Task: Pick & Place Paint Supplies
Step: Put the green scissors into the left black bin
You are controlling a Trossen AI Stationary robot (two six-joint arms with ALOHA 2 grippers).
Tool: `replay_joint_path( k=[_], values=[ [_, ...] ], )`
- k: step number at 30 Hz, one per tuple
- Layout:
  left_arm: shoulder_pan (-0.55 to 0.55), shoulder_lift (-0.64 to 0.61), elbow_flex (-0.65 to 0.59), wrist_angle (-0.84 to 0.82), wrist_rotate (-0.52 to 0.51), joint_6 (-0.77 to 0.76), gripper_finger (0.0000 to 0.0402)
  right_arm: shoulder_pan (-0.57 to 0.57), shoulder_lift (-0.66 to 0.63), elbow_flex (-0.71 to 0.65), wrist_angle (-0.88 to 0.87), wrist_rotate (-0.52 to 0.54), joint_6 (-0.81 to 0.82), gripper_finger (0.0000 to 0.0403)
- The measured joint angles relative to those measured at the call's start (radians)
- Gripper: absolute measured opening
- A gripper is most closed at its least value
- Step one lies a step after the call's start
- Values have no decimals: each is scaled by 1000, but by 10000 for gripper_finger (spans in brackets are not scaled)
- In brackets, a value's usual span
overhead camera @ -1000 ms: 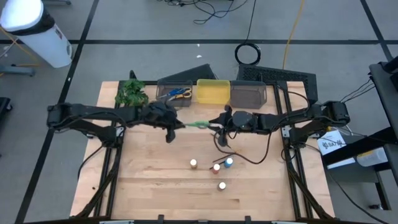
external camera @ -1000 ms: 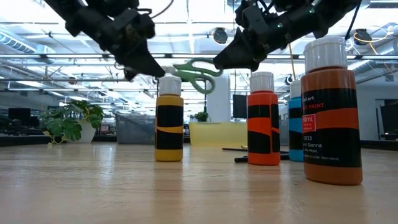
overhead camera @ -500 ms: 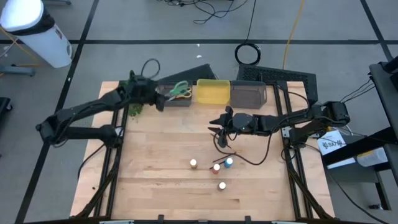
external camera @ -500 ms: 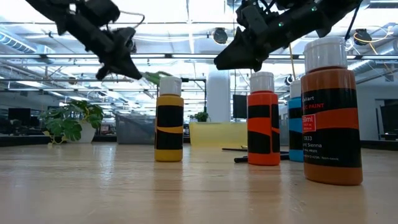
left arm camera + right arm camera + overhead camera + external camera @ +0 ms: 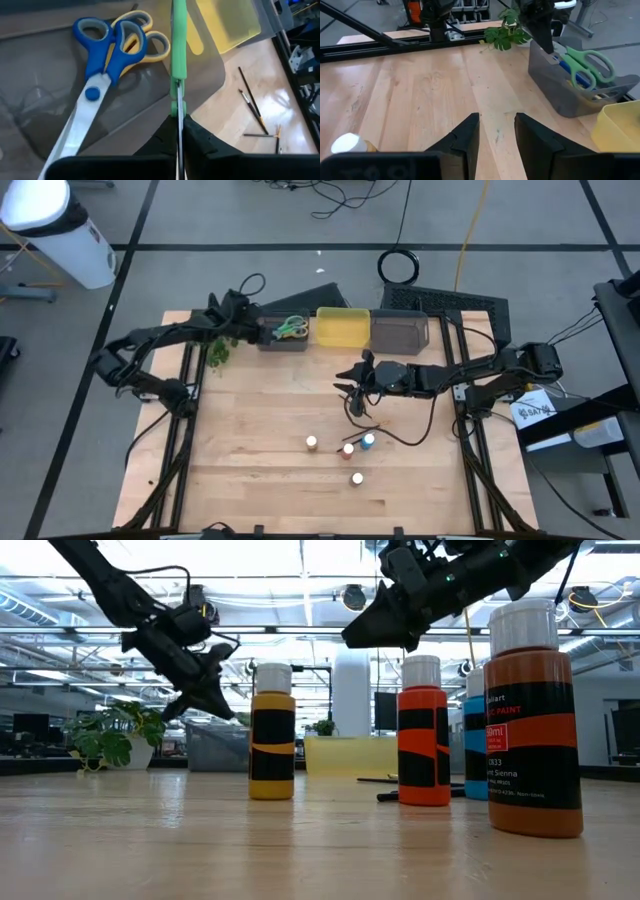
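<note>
My left gripper (image 5: 258, 330) is at the left grey bin (image 5: 283, 342) on the far side, shut on the green scissors (image 5: 291, 328). Blue-handled and yellow-handled scissors (image 5: 107, 47) lie inside that bin. My right gripper (image 5: 347, 385) hovers open above the table's middle and holds nothing. Several small white-capped paint bottles (image 5: 348, 448) stand on their bases near the table's front. In the low view they show as yellow (image 5: 272, 730), orange-red (image 5: 422, 730), blue (image 5: 474, 740) and brown (image 5: 533, 720). Thin dark brushes (image 5: 250, 100) lie flat on the wood. My left gripper pinches the green scissors by the blades (image 5: 178, 107), which run between the two fingers and along them. The fingers slant down from the table's left. The green handles (image 5: 592, 62) point away from the gripper over the grey bin; whether they rest on it I cannot tell.
A yellow bin (image 5: 342, 327) and a second grey bin (image 5: 400, 332) stand in a row to the right of the first. A green leafy plant (image 5: 215, 345) sits at the far left beside my left arm. Bare wood lies between the bins and the bottles.
My left gripper has carried the green scissors from the table's middle, close to my right gripper, toward the far left edge and down to the left grey bin. The scissors now point handle-first over the bin.
</note>
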Motion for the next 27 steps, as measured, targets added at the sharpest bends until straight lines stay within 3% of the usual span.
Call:
replay_joint_path(
  k=[8, 15, 20, 27],
  values=[
    [-6, 6, 0, 9, -13, -33, 68, 0, 0, 0, -1, 1, 0, 110],
    [-2, 4, 0, 30, -26, -13, 139, 0, 0, 0, -1, 1, 0, 113],
    [53, -50, 0, 81, 27, -86, 180, 0, 0, 0, -2, 1, 0, 114],
    [125, -130, 0, 191, 22, -50, 204, 0, 0, 0, -3, 1, 0, 110]
  ],
)
